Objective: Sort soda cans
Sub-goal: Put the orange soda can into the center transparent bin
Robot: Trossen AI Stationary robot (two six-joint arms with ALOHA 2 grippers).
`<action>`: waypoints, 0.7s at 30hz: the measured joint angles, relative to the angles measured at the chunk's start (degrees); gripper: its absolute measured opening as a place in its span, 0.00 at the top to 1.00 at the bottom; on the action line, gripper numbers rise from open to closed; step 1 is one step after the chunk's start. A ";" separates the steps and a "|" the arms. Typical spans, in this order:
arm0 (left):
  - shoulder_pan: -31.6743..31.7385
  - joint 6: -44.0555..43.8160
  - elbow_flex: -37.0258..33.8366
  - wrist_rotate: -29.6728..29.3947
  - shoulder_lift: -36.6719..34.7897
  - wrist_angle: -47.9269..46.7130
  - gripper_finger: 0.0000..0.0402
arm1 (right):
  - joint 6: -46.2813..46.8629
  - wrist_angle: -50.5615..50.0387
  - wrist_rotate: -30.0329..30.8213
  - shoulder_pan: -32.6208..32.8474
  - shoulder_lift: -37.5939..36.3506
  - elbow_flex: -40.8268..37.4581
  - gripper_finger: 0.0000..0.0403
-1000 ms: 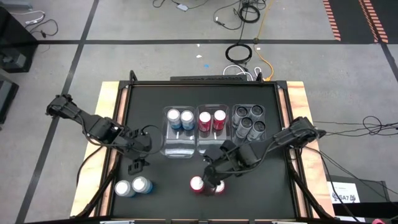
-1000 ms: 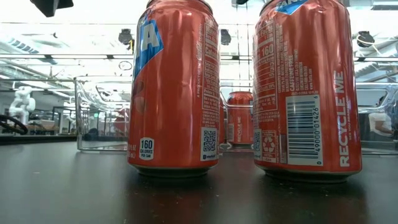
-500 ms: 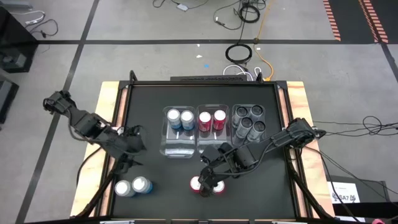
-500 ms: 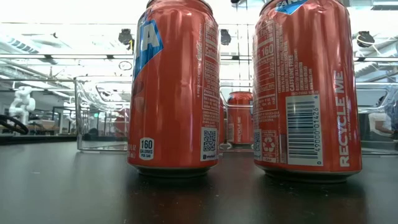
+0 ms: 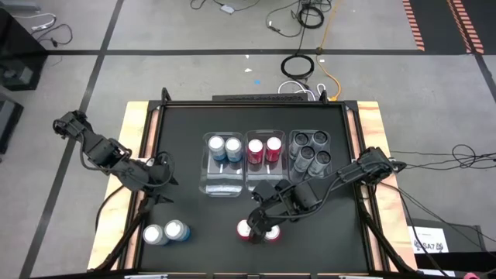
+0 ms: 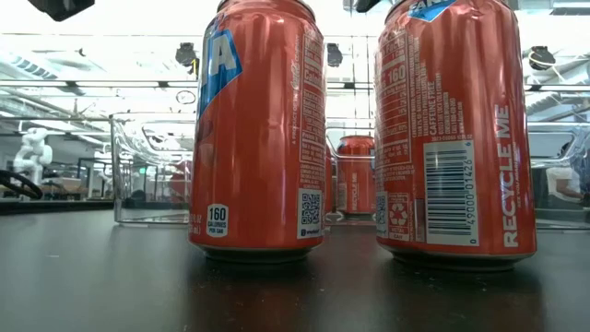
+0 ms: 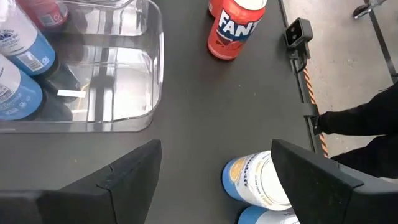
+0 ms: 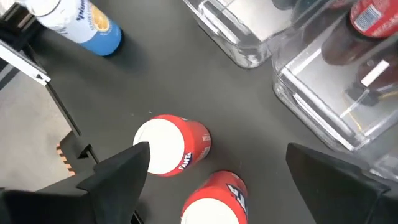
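**Right tool above the two red cans**

The two red cans [image 5: 259, 231] stand upright, slightly apart, near the tabletop's [image 5: 341, 240] front edge. The right tool [image 8: 211, 163] hovers directly above them, released and empty. The left tool [image 7: 214, 160], released, is farther off.

A robotics laboratory or test cell. Indicators: a black work table [image 5: 186, 124] with wooden edging stands on a grey concrete floor [image 5: 155, 31] marked with tape lines; loose cables [image 5: 298, 66] lie coiled behind the table; hazard striping [image 5: 434, 23] marks one floor corner; glass partitions [image 6: 92, 101] and bright ceiling lighting appear beyond.
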 joint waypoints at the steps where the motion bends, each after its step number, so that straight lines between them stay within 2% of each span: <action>1: 0.00 0.00 -0.07 0.00 -0.01 0.01 0.22 | 0.90 -0.03 0.00 0.15 0.00 -0.17 0.08; 8: 0.00 -0.02 -0.27 0.00 -0.02 0.13 0.22 | 5.96 -0.07 -4.58 1.86 0.00 -3.53 0.08; 15: 0.00 0.01 -0.27 0.00 -0.02 0.10 0.22 | 12.76 1.19 -4.79 4.10 0.09 -7.34 0.08; 21: 0.00 0.12 -0.27 0.00 -0.02 0.03 0.22 | 12.94 3.48 -6.01 4.52 1.36 -9.17 0.08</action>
